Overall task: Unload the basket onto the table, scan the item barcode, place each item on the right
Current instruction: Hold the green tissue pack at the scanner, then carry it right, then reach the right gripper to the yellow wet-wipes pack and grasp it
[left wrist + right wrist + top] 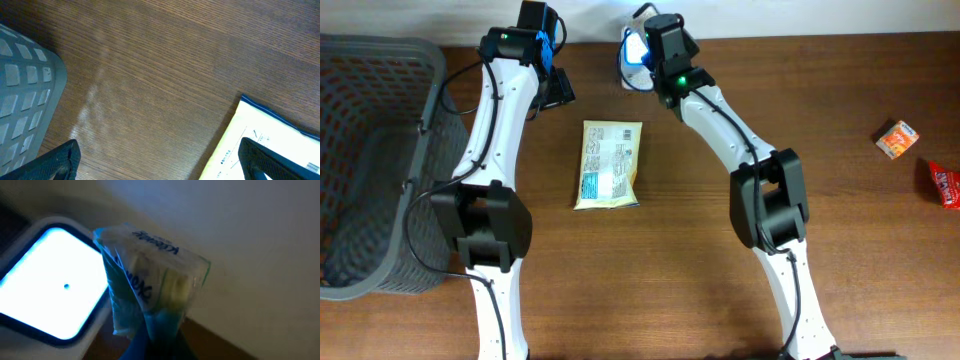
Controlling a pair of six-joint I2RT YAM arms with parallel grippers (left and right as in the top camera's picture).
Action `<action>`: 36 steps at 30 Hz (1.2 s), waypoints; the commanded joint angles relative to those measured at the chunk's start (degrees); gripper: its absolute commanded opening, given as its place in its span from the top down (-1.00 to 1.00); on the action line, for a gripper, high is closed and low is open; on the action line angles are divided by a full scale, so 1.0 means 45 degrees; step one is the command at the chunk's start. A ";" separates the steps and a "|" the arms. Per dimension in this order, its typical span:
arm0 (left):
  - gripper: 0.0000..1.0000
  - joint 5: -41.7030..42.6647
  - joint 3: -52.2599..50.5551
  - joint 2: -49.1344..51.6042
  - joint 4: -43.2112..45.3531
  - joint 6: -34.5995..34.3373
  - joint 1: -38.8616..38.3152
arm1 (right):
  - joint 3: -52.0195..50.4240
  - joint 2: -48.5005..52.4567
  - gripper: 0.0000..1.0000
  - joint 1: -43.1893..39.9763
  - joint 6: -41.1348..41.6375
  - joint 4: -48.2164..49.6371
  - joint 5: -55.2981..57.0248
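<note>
Tissue pack (150,275) is clamped in the right pincer (156,335), held tilted just beside the glowing scanner (50,285) at the far edge of the tabletop (680,280). Some print is seen on the wrapper, but no barcode can be made out tbh. The left pincer (160,165) is spread wide and hung low over bare wood. A yellow packet (610,165) is lying flat just beside it, and a grey basket (370,150) is parked on its other side. Way off to the right, an orange snack (897,140) and a red packet (944,184) are seen near each other.
</note>
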 commanded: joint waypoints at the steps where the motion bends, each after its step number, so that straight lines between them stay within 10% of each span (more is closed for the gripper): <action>1: -0.99 -0.0136 -0.0029 -0.0321 -0.0010 -0.0146 -0.0049 | 0.0243 -0.2157 0.92 -0.1321 0.4381 -0.1054 0.0408; 8: -0.98 -0.0136 -0.0029 -0.0321 -0.0010 -0.0146 -0.0049 | 0.0204 -0.3050 0.92 -0.6985 1.0448 -0.8519 0.0068; 18: -0.98 -0.0136 -0.0029 -0.0321 -0.0010 -0.0146 -0.0049 | -0.1588 -0.3050 0.90 -1.2075 1.0632 -1.1089 -0.1263; 19: -0.98 -0.0136 -0.0029 -0.0321 -0.0010 -0.0146 -0.0053 | -0.1933 -0.3050 0.10 -1.2240 1.0632 -1.0928 -0.1258; 21: -0.98 -0.0136 -0.0029 -0.0321 -0.0010 -0.0146 -0.0049 | -0.2210 -0.3050 -0.54 -1.2288 1.0632 -1.0754 -0.1268; 26: -0.98 -0.0136 -0.0029 -0.0321 -0.0010 -0.0146 -0.0049 | -0.2220 -0.3050 -0.64 -1.2240 0.9262 -1.0661 -0.3463; 36: -0.98 -0.0136 -0.0029 -0.0321 -0.0010 -0.0146 -0.0049 | -0.2215 -0.3055 -0.64 -1.0448 0.4852 -1.2900 -1.6844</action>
